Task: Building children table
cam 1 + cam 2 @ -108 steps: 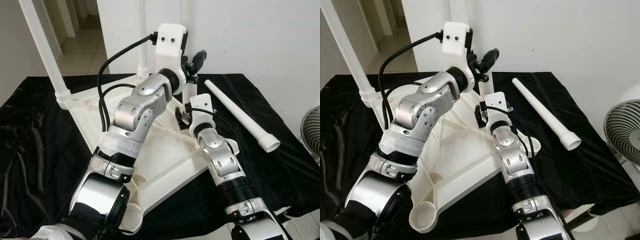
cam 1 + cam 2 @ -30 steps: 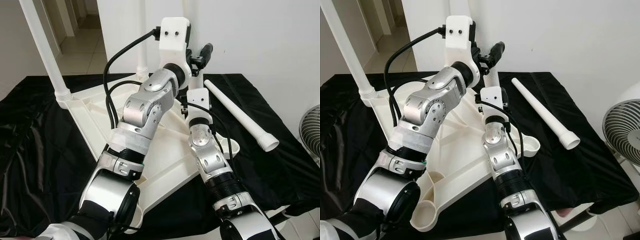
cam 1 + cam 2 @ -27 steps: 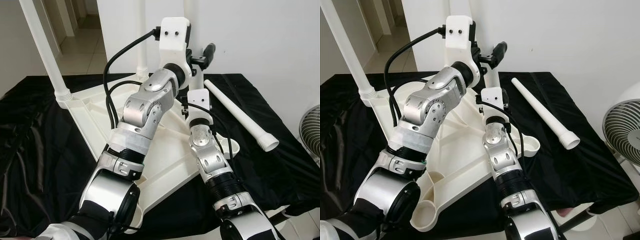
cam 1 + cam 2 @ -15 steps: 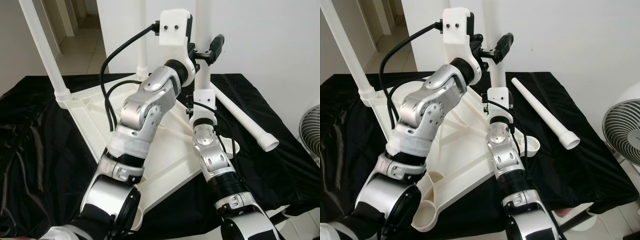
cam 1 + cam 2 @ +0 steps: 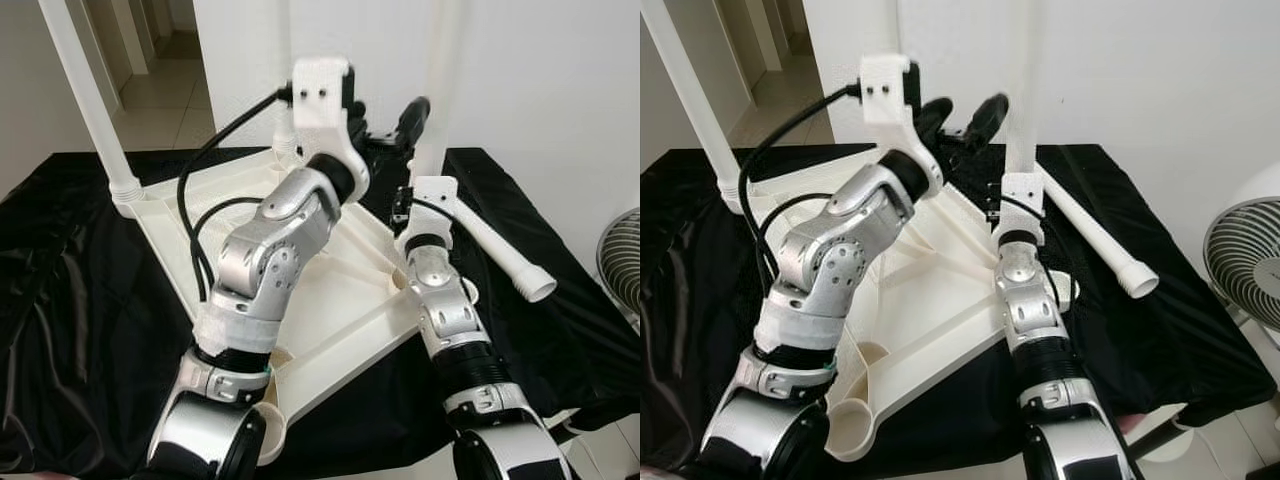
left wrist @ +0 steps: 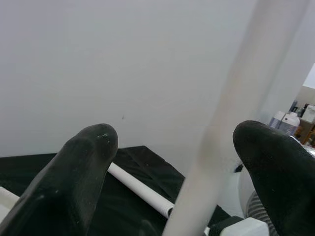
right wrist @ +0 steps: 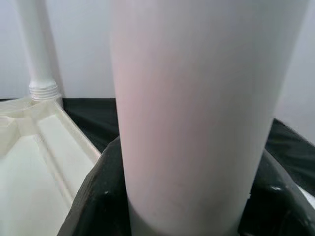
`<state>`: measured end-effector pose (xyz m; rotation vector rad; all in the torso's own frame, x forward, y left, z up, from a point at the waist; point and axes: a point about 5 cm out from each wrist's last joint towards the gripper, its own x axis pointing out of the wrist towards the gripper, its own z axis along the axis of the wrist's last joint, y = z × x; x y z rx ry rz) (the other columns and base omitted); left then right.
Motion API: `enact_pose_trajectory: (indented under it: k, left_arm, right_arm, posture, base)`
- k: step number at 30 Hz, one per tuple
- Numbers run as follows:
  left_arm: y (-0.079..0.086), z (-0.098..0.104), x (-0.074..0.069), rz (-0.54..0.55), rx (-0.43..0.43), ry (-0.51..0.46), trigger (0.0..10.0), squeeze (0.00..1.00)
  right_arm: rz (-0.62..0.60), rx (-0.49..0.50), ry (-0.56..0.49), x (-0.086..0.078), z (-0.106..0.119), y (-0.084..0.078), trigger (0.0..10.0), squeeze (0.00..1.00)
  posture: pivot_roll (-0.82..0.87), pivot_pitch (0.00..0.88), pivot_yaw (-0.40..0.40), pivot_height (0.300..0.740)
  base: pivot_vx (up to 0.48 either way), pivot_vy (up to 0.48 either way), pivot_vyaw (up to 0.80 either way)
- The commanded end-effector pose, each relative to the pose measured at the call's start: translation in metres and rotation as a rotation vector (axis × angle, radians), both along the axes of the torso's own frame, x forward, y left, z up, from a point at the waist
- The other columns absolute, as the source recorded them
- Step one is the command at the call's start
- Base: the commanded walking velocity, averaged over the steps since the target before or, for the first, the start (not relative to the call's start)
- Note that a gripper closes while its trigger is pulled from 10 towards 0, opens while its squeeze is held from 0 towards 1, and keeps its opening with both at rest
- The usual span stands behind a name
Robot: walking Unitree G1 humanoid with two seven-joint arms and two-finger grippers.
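The white table top (image 5: 330, 300) lies upside down on a black cloth. One white leg (image 5: 90, 100) stands in its far left corner and another (image 5: 285, 130) stands at the back. My right gripper (image 7: 184, 206) is shut on a third leg (image 5: 437, 90) near its lower end and holds it upright over the top's right corner. The black fingers (image 7: 91, 206) wrap round it. My left gripper (image 5: 385, 122) is open just left of that leg, at mid height, and in the left wrist view the leg (image 6: 231, 113) passes between its fingers (image 6: 83, 167). A fourth leg (image 5: 500, 250) lies loose on the cloth at the right.
A round corner socket (image 5: 1065, 290) shows beside my right forearm. A fan (image 5: 1245, 265) stands off the table's right edge. A white wall is close behind, with a doorway at the back left. Black cloth (image 5: 70, 300) covers the table on both sides.
My right gripper has carried the upright leg to the right. My left gripper has drawn back a little to the left, and it is now open beside the leg.
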<state>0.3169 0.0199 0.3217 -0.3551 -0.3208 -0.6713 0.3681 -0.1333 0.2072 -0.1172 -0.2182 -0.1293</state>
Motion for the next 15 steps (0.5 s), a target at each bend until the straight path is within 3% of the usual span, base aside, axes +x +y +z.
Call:
enact_pose_trajectory:
  k: [1,2,8,11,15]
  left_arm:
    - [0.002,-0.004,-0.004,-0.093,0.045,-0.059,10.0,0.0]
    - [0.011,-0.014,-0.001,-0.037,0.068,-0.049,10.0,0.0]
    - [0.018,-0.024,0.0,0.028,0.119,-0.068,10.0,0.0]
    - [0.025,-0.041,-0.003,0.068,0.21,-0.072,10.0,0.0]
    - [0.027,-0.047,-0.006,0.055,0.218,-0.053,10.0,0.0]
  right_arm:
    - [0.013,0.034,-0.028,-0.004,0.0,-0.009,10.0,0.0]
    - [0.016,0.078,-0.037,-0.009,-0.002,-0.019,10.0,0.0]
    - [0.036,0.073,-0.045,-0.016,-0.005,-0.026,10.0,0.0]
    - [0.076,0.003,-0.071,-0.027,-0.006,-0.034,10.0,0.0]
    - [0.069,-0.021,-0.073,-0.031,-0.008,-0.041,10.0,0.0]
  posture:
    - [0.02,0.0,0.0,0.74]
    - [0.02,0.0,0.002,0.74]
    - [0.01,0.0,0.002,0.74]
    - [0.01,0.0,0.005,0.74]
    - [0.01,0.0,0.004,0.74]
  base:
    - [0.0,0.0,0.0]
    - [0.0,0.0,0.0]
    - [0.0,0.0,0.0]
    - [0.0,0.0,0.0]
    - [0.0,0.0,0.0]
